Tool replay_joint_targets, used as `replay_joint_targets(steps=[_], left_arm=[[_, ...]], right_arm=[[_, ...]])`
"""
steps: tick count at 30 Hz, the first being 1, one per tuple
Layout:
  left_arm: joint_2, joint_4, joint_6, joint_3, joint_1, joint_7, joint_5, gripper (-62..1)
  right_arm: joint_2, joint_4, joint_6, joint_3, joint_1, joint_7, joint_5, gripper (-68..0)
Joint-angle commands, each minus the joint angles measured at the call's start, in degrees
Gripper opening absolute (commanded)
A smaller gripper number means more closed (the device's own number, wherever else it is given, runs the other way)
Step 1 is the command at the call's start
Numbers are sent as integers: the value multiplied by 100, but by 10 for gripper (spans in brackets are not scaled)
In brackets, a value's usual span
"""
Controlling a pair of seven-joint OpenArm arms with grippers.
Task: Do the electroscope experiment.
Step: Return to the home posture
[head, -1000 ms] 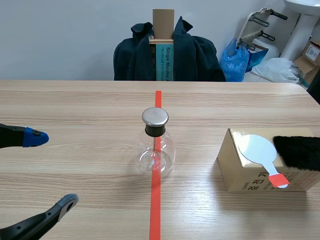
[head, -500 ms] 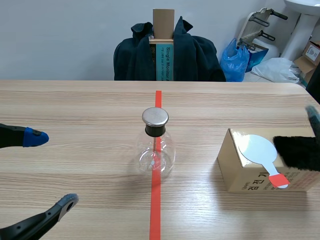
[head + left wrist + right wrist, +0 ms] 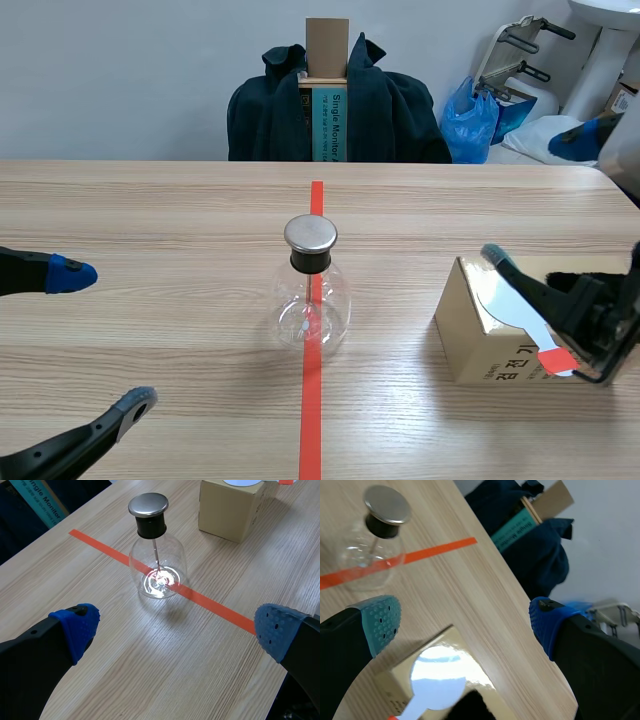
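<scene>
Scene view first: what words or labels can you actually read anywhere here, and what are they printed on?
"Single Monito…": dark letters running down the upright teal box at the back; the end of the word is hidden.
Black printed characters on the front of the cardboard box: partly covered and too blurred to read.
No other writing is legible in any view.

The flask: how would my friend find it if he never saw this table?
Look at the wooden table and the red tape line down its middle. The flask stands on that line, apart from the gold box. It is the only see-through thing: a round glass belly, a black neck and a flat silver cap.
</scene>
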Motion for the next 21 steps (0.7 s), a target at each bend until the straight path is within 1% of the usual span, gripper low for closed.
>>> replay_joint_targets(steps=[1, 6, 10, 11, 16, 21], left_arm=[[13, 35, -11, 4, -17, -122, -66, 14], [13, 35, -11, 4, -17, -203, -63, 14], [11, 35, -11, 4, -17, -205, -63, 14], [11, 35, -11, 4, -17, -205, -63, 14], [11, 35, -11, 4, -17, -203, -63, 14], [11, 35, -11, 4, -17, -203, -63, 14]], right_arm=[[0, 103, 28, -42, 4, 61, 20, -154], [-7, 125, 44, -197, 2, 59, 66, -154], [-111, 125, 9, -232, 4, 61, 63, -152], [-151, 125, -26, -232, 4, 61, 63, -135], [-404, 125, -26, -232, 2, 31, 63, 4], [-522, 125, -22, -245, 2, 17, 63, 4]])
